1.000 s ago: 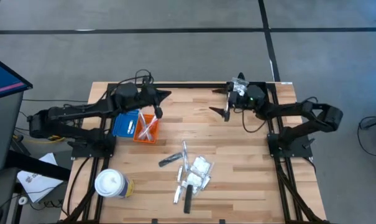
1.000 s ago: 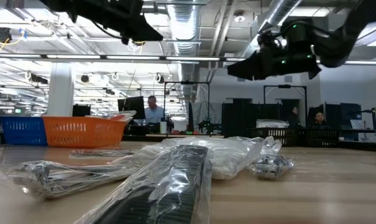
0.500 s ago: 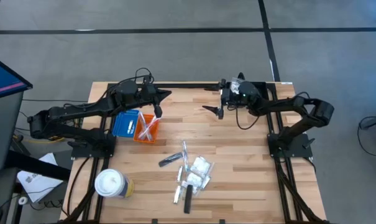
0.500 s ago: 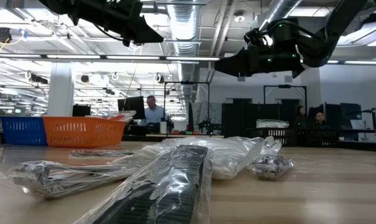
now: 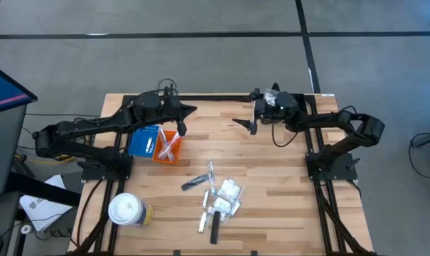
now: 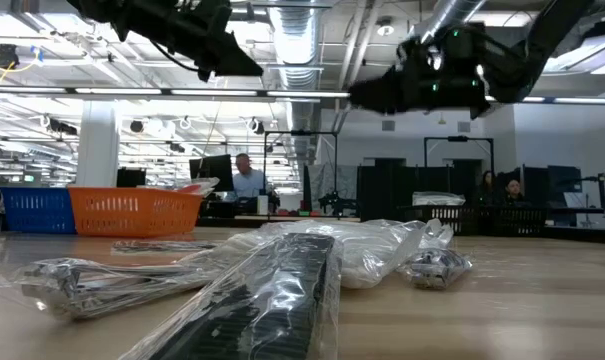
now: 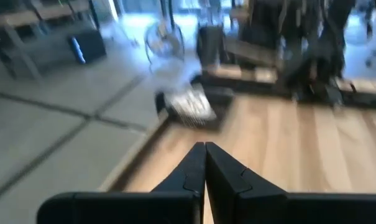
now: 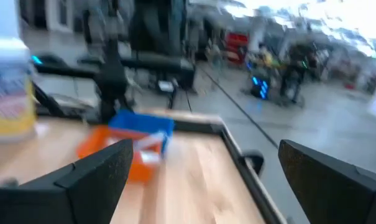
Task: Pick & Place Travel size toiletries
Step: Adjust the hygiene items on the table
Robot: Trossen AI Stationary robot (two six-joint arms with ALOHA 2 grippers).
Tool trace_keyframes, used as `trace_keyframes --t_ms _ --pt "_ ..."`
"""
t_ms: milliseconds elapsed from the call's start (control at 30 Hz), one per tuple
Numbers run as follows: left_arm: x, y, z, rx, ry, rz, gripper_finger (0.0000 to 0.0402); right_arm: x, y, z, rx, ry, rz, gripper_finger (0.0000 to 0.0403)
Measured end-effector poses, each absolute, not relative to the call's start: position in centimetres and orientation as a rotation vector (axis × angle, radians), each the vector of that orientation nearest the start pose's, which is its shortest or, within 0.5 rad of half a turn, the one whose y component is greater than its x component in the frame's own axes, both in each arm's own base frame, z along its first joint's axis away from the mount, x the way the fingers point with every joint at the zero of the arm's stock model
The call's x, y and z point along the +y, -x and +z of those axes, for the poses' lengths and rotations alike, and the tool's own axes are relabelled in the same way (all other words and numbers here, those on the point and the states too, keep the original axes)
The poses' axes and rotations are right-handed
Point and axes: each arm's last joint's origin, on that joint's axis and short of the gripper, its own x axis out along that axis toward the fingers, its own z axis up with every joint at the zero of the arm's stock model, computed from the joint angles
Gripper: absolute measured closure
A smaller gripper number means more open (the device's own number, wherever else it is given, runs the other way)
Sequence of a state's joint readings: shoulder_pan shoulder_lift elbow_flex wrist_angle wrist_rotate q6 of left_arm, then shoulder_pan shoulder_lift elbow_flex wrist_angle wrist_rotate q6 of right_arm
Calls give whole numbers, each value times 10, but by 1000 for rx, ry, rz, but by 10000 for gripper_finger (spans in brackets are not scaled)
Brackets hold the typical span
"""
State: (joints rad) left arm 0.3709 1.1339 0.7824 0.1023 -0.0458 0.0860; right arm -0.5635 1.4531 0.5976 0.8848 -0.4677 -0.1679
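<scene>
The travel size toiletries (image 5: 218,198) lie in a loose pile on the wooden table's near middle: crinkly clear packets, thin sticks and a dark flat stick (image 6: 272,290). No gripper touches them. My left gripper (image 5: 192,109) is shut and hangs in the air near the far edge, beside the orange tray (image 5: 167,146); its own view shows the fingertips (image 7: 204,163) pressed together with nothing between them. My right gripper (image 5: 243,124) stands open, high above the table's far right part, pointing level toward the trays (image 8: 113,146).
A blue tray (image 5: 143,141) adjoins the orange tray, which holds a few thin sticks. A big white lidded cup (image 5: 126,210) stands at the near left corner. Bare wood lies between the trays and the pile. People sit at desks in the room beyond.
My right gripper has drifted toward the table's left edge and risen a little, staying open. The pile and trays have not moved.
</scene>
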Motion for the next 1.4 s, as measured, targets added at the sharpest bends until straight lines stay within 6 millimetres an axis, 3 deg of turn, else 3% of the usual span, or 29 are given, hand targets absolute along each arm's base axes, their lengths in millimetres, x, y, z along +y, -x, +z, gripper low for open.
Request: trace_keyframes --t_ms 200,333,433,533,700,900,1233,1400 --pt "62 -260 305 484 -54 391 400 -133 -245 277 -117 197 123 5" --pt "40 -275 319 575 62 333 400 -127 -239 321 -21 136 223 7" --pt "23 -287 315 651 159 308 400 -119 -230 350 101 97 245 6" --pt "5 -302 300 750 265 301 400 -101 -221 366 155 86 292 4" --pt "-32 -322 260 975 426 341 400 -67 -218 360 175 72 411 5" --pt "-64 -333 227 1128 643 396 400 -46 -212 354 240 55 359 6" --pt "-87 -344 212 1229 983 310 392 -39 -208 353 268 110 365 6" --pt "-85 -355 208 1212 1069 240 349 -44 -206 351 279 128 346 4"
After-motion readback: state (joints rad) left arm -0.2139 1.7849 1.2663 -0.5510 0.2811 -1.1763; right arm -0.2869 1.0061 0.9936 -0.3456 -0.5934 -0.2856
